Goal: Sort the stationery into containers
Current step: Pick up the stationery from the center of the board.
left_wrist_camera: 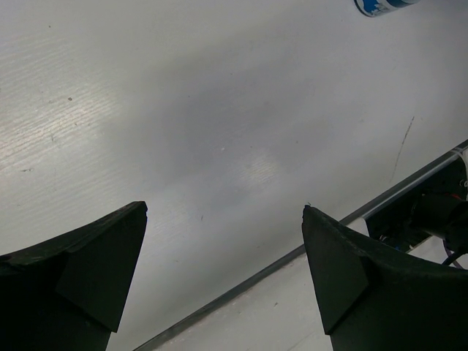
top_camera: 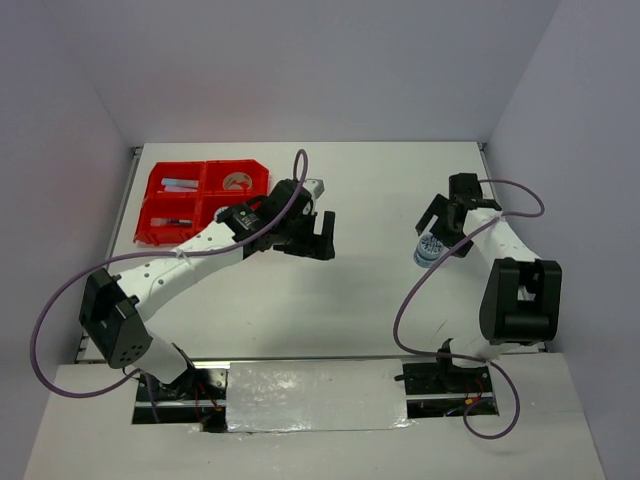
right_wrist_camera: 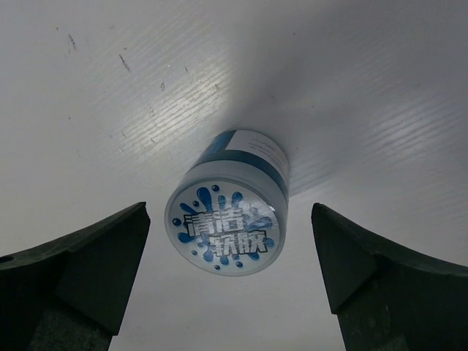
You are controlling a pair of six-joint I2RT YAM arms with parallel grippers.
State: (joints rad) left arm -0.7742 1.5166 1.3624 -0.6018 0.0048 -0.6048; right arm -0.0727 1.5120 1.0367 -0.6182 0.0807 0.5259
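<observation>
Top external view. Item 1: round blue-white tub (top_camera: pixel 428 251), standing on the white table (top_camera: pixel 380 180). Its upper part is mostly left uncovered by the right gripper (top_camera: pixel 441 232), but no label can be read here. The right gripper is directly above the tub, jaws spread wide, holding nothing.

Item 2: red bin block (top_camera: pixel 152 232), four compartments, well apart from the tub, to its left and farther back. Contents are only partly made out:
- far-left compartment: a pale short stick (top_camera: pixel 180 184)
- far-right compartment: a tape ring (top_camera: pixel 238 181)
- near-left compartment: a dark thin item (top_camera: pixel 178 221), too small to name
- near-right compartment: mostly hidden behind the left arm (top_camera: pixel 200 250)

The left gripper (top_camera: pixel 308 240) is between bin block and tub, nearer the block, jaws wide apart, empty.

Left wrist view. Left gripper (left_wrist_camera: pixel 227 274): fingers stand apart at the lower corners, with bare table between them. Tub (left_wrist_camera: pixel 384 6): only a blue-white sliver, cut off by the top edge, well away from the fingers. Dark hardware (left_wrist_camera: pixel 431 212) at the right edge, below the tub, is hard to make out.

Right wrist view. Tub (right_wrist_camera: pixel 228 223): sits between the two fingers of the right gripper (right_wrist_camera: pixel 230 281), touching neither. The lid shows blue droplets and white characters reading 清洁软胶. The side band carries fine print, too small to read. Both fingers are cut off by the lower edge.
</observation>
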